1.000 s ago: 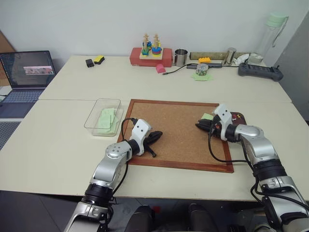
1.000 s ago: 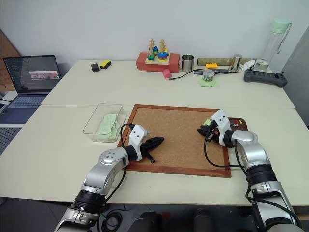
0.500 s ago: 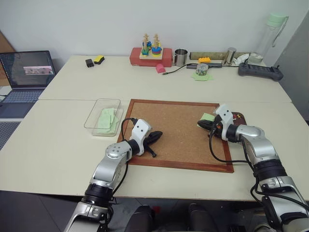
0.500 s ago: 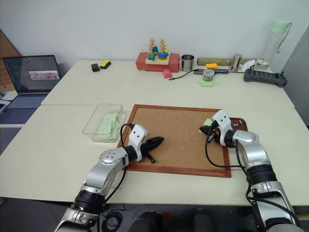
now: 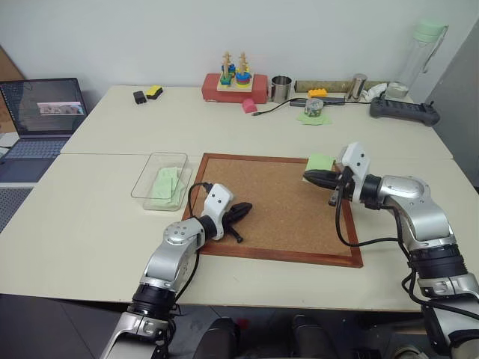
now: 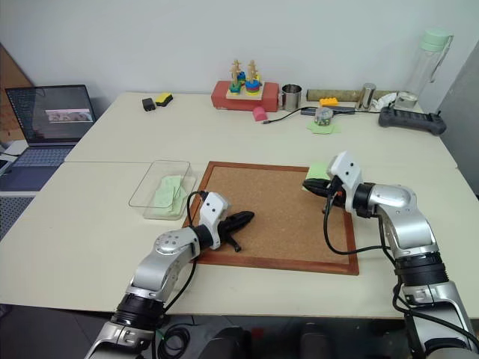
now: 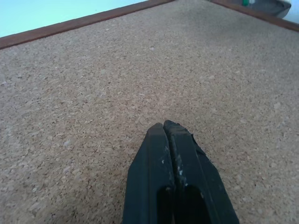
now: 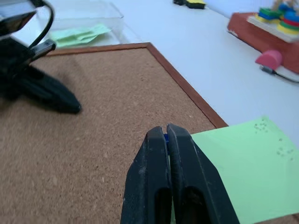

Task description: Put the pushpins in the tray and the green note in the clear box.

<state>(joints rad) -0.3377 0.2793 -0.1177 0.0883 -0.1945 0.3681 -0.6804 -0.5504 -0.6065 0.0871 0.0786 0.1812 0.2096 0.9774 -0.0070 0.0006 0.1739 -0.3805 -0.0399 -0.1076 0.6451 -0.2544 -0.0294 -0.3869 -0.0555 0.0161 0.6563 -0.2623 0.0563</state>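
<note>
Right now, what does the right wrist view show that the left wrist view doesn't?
Right wrist view has extra: the pale green square paper note held by the shut right gripper, the clear plastic box and a red toy block. Left wrist view has extra: a grey shape at one corner, too cropped to name. Both: the brown-framed cork board and the shut left gripper.

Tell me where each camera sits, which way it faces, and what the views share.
Left eye and right eye views: on the head, looking forward and down over both arms at the cork board and clear box.
Left wrist view: along the shut left tool over cork.
Right wrist view: along the right tool, shut on the green note.
Shared: the right wrist view also catches the left tool and clear box seen from the head.
</note>
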